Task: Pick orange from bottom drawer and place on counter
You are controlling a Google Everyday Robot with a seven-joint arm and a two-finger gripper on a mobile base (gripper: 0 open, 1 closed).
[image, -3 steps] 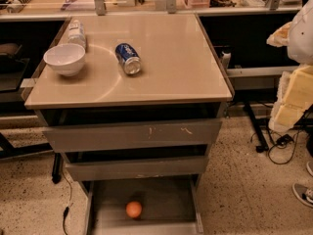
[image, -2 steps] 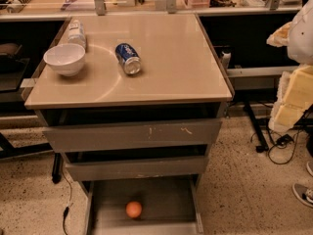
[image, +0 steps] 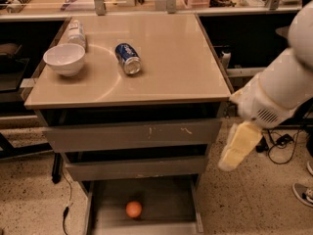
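Small round orange rests left of centre on the grey floor of the open bottom drawer, glossy beige counter above, gripper hanging right of and below the counter edge.

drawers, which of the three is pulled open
The bottom drawer, pulled out with the orange on its floor; the two upper drawers are closed. The gripper hangs off to their right.
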